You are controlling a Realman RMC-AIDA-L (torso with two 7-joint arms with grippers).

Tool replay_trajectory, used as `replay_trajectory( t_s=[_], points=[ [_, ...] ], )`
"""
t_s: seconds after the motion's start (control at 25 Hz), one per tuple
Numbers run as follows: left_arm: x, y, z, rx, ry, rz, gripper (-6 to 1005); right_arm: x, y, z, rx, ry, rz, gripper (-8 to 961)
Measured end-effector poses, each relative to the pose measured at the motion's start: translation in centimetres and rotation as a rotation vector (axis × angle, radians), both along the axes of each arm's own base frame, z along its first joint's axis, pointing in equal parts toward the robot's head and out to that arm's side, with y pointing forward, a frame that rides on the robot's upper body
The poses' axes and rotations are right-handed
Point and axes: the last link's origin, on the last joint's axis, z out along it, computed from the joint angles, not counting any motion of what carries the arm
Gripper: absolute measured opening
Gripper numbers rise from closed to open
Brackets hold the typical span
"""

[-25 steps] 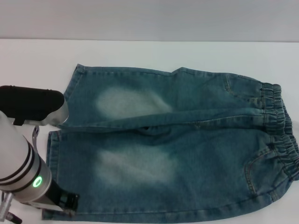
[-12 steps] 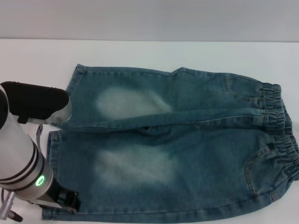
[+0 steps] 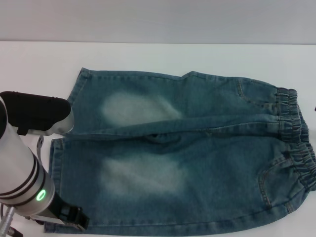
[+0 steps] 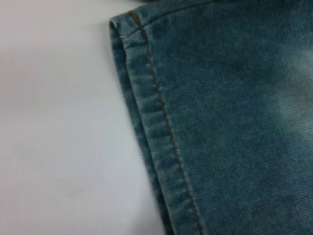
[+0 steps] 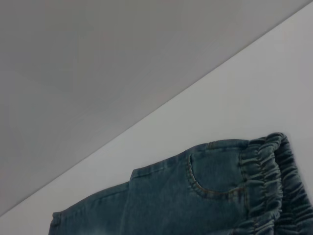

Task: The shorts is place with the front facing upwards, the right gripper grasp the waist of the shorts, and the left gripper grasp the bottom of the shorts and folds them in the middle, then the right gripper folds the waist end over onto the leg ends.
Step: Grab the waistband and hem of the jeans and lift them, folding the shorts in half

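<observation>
We see the shorts [image 3: 187,153] lying flat on the white desk [image 3: 163,57], front up, legs pointing left and the gathered elastic waist [image 3: 298,143] at the right. Pale faded patches sit on both thighs. One leg lies far and one near; a fold of denim bunches between them at the crotch. A stitched pocket curves just left of the waist on the near side.

The bottom of the shorts [image 3: 55,163] forms the left edge of the garment. In the left wrist view the hem [image 4: 156,127] runs as a straight stitched band with orange-brown thread, lying flat on the desk, with its corner showing.

The left gripper [image 3: 74,217] sits at the near left corner, low over the near leg's hem; only its black end piece shows past the silver-white arm with the green ring. It is released, but we cannot tell whether it touches the denim.

The right gripper itself does not appear in any view. The right wrist view looks down on the waist and a pocket from above, with bare desk beyond them.
</observation>
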Motion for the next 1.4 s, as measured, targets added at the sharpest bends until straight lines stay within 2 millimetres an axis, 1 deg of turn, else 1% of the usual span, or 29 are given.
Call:
replay_trajectory(
  t_s=[0.24,0.88,1.2,1.4],
  points=[
    [0.07,-0.03,-0.09,-0.004,-0.007,0.001,810,-0.04,0.03,0.02,0.000,0.000,0.002,735],
    [0.46,0.23,-0.05,-0.031,-0.008,-0.014,730,-0.07,0.06,0.13,0.001,0.003,0.005,731],
    [0.24,0.18,-0.18,-0.042,-0.005,-0.006,301,-0.07,0.07,0.14,0.002,0.003,0.005,729],
    [0.51,0.12,-0.14,-0.047,-0.007,-0.011,214,-0.08,0.06,0.14,0.001,0.003,0.005,728]
  ],
)
